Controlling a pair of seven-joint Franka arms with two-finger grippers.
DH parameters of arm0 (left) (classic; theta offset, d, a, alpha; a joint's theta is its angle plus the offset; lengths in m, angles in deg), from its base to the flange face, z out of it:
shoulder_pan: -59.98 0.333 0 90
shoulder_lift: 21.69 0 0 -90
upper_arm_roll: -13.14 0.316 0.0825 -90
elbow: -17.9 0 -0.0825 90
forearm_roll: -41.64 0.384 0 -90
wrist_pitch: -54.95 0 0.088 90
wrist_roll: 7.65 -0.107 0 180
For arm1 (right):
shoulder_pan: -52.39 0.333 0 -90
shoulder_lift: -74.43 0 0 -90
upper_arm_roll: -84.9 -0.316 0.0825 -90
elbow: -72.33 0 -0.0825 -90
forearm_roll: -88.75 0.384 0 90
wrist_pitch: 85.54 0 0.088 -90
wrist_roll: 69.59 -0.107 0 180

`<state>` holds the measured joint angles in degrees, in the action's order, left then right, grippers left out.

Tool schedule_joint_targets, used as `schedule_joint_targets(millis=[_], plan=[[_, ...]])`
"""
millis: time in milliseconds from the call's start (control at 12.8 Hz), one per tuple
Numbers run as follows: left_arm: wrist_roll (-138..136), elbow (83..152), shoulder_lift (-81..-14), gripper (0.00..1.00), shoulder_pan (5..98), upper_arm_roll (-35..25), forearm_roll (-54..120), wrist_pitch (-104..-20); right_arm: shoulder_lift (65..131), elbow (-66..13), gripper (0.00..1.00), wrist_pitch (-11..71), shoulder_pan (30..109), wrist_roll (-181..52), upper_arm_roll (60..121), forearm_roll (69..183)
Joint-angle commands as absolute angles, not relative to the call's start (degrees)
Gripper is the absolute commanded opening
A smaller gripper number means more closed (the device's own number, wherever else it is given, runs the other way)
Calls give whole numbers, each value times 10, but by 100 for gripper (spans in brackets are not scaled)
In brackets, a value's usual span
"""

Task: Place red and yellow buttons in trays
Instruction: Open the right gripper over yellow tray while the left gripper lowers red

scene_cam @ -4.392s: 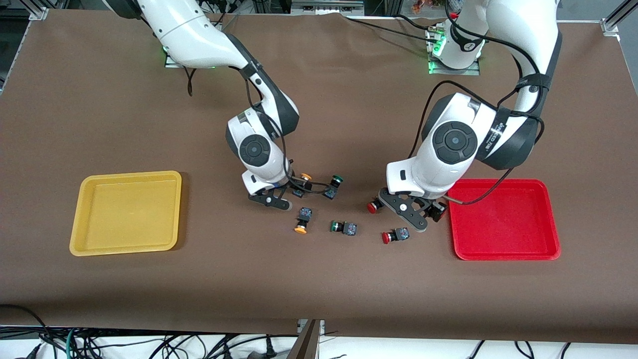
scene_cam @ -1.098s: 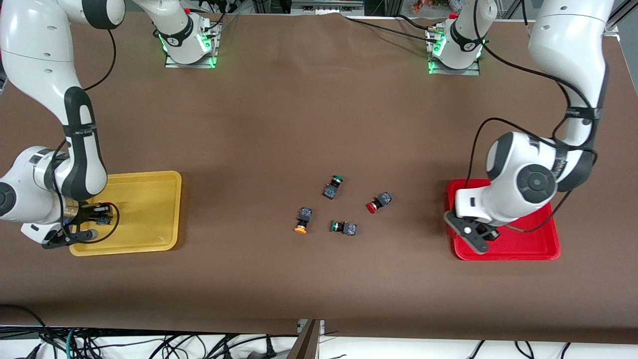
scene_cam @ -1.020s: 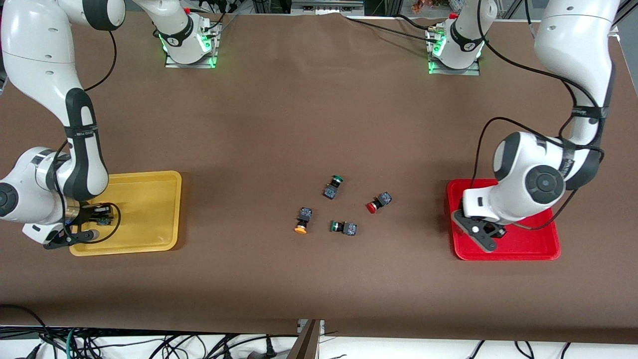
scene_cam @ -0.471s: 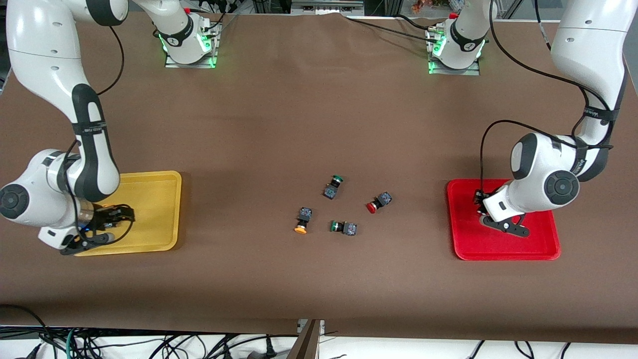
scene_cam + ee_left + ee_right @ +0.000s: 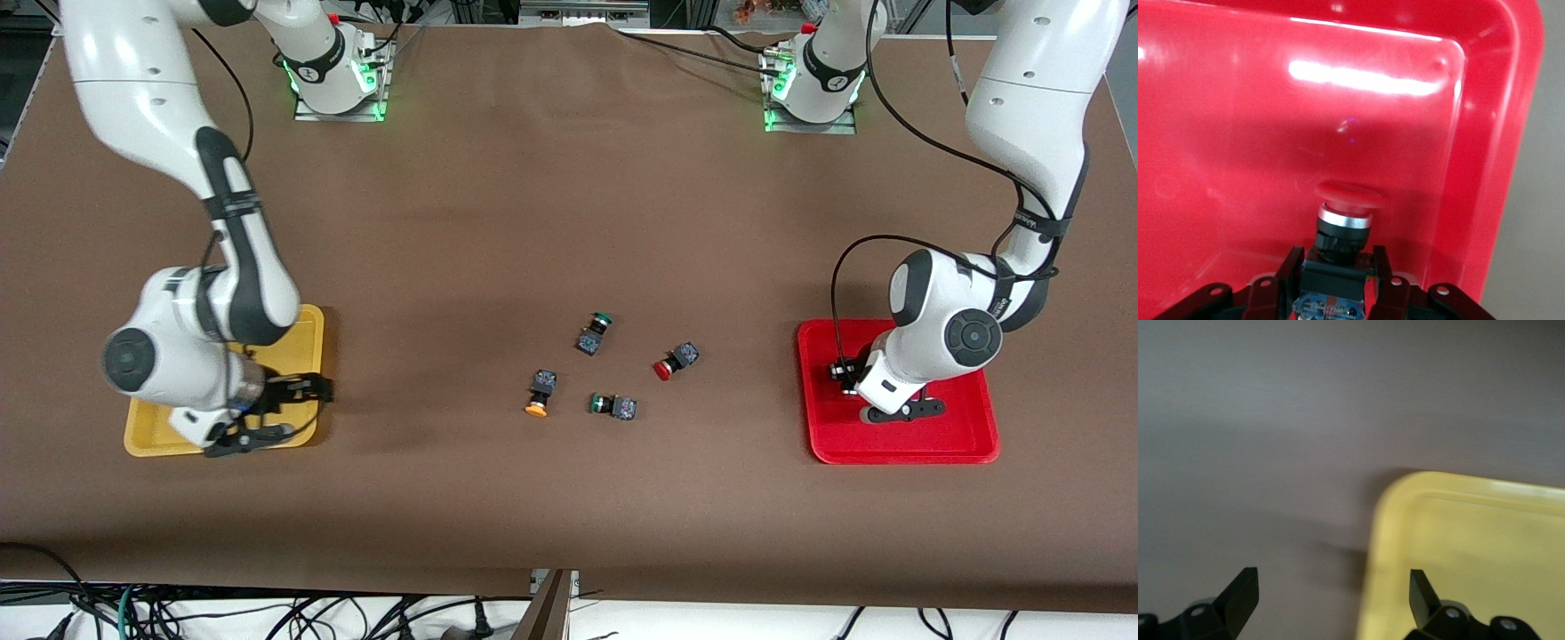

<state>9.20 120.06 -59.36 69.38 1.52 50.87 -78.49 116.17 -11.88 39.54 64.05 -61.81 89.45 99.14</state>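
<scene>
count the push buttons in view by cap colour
red-cap: 2 (loose red button, held red button in left gripper over red tray)
yellow-cap: 1 (yellow button)
green-cap: 2 (green buttons)
total: 5; right gripper, open, at yellow tray's corner, tray mostly hidden

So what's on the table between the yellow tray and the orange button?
Nothing. In the front view the brown table is bare from the yellow tray to the orange button; only the right gripper hangs over the tray's edge.
</scene>
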Motion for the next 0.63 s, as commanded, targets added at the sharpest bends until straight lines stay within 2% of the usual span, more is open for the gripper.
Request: schedule_joint_targets(millis=[0,78,157,235,549], plan=[[106,1191,-595,18,695,15,503,-793,1149,-125,100,393,706,-746,903,978],[104,1190,-594,45,696,15,504,-793,1149,-124,100,394,729,-795,903,970],[99,1189,-594,79,696,16,507,-793,1152,-119,100,401,750,-840,903,960],[102,1188,-593,100,696,16,508,-793,1156,-104,100,403,769,-877,902,946],[107,1188,-582,100,695,15,507,-787,1173,-81,100,406,838,-1020,903,902]])
